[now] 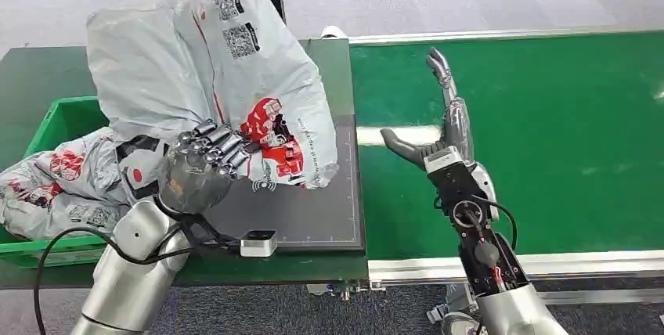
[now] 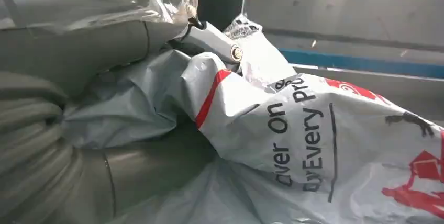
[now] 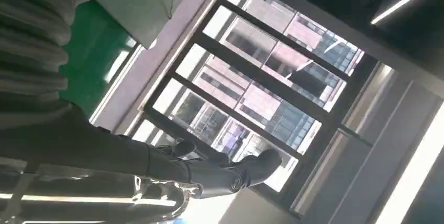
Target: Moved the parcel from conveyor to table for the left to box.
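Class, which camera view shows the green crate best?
The head view: the green crate sits at the table's left end, holding a parcel, its rim and inner wall visible. The left wrist view shows the held parcel instead; the right wrist view shows windows.

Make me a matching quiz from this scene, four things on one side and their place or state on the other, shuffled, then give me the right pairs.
1. large grey plastic mailer parcel
2. right hand
3. green plastic crate
4. green conveyor belt

A. open, over the belt
B. bare under the right arm
C. gripped by the left hand
D. holds other grey parcels

Pairs: 1-C, 2-A, 3-D, 4-B
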Tool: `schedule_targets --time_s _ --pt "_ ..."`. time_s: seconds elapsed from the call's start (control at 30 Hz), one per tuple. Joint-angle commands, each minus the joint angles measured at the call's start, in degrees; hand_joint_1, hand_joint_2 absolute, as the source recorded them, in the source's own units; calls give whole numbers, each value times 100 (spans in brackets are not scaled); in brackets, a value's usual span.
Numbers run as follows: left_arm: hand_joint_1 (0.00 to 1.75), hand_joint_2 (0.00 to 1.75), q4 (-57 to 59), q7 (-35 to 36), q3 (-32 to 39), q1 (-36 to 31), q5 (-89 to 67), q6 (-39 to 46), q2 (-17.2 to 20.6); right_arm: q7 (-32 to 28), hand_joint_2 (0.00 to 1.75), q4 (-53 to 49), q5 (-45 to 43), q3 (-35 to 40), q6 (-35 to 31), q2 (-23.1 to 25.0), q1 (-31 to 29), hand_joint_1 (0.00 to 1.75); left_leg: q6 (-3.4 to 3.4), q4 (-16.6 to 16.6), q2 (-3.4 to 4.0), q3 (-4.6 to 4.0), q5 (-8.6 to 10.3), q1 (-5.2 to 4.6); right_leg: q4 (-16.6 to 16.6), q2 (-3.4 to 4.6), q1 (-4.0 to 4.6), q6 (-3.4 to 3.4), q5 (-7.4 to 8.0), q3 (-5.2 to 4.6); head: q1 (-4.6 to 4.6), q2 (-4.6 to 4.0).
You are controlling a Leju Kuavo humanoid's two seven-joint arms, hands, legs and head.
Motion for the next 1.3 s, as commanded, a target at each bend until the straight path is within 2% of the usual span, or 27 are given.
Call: schedule_targets --time_s 0.03,0.3,0.53,0.73,0.77,0.8,0.87,0.97,1.0,1.1,1.23,1.3 --pt "175 175 -85 -28 215 -23 -16 13 -98 -7 175 47 -20 -57 -8 -75 -55 0 12 -1 -10 1 1 -1 -3 -12 3 -13 0 4 0 0" --pt "175 175 -85 -28 215 -23 -16 13 -98 -7 175 47 -20 -57 -8 -75 -55 0 16 -2 -10 1 1 1 -6 -13 5 -17 1 6 0 0" --pt "175 175 -6 259 727 -439 -392 13 -98 8 175 -155 10 -168 -63 -96 162 0 9 3 -14 -6 2 3 -1 -16 6 -12 0 -2 0 0" --pt "175 175 -52 288 1525 -582 -491 13 -158 37 175 -327 89 -267 -49 -95 306 0 11 2 -9 -4 1 3 -1 -12 6 -14 0 -2 0 0" --pt "175 175 493 1163 1738 -821 -1031 13 68 48 175 -344 123 -271 -19 -69 334 0 18 2 -9 -4 1 5 -4 -14 11 -22 2 0 0 0" --pt "175 175 742 1246 1827 -964 -1046 13 315 52 175 -356 145 -266 -11 -58 354 0 12 2 -5 -3 1 2 2 -8 6 -18 1 -3 0 0" --pt "175 175 1213 1448 1910 -1132 -1169 13 526 57 175 -367 164 -273 3 -50 368 0 13 0 4 3 1 4 1 -3 9 -24 3 -2 0 0" --pt "175 175 2567 2159 1526 -1493 -1265 13 956 79 175 -426 220 -311 10 -59 424 0 11 -7 0 9 4 1 -2 -6 6 -22 2 5 0 0" --pt "175 175 3277 2383 1396 -1726 -1265 -173 1008 96 175 -463 254 -328 14 -78 454 0 8 -7 -1 11 4 -2 1 -8 1 -16 -1 6 -2 0" --pt "175 175 4129 3309 1208 -1958 -1265 -659 1215 145 175 -578 326 -406 77 -99 531 0 15 -9 -22 12 9 0 -5 -28 7 -21 0 12 -2 0" --pt "175 175 4623 3733 1743 -1848 -1265 -901 1452 210 175 -588 396 -416 197 -53 510 0 13 -9 17 15 1 -2 -2 7 5 -19 2 4 0 0" --pt "175 175 4791 4134 1875 -1758 -1265 -1318 1561 234 175 -537 425 -405 238 -26 456 0 11 -10 39 20 -3 -2 -1 30 3 -18 0 1 0 0"
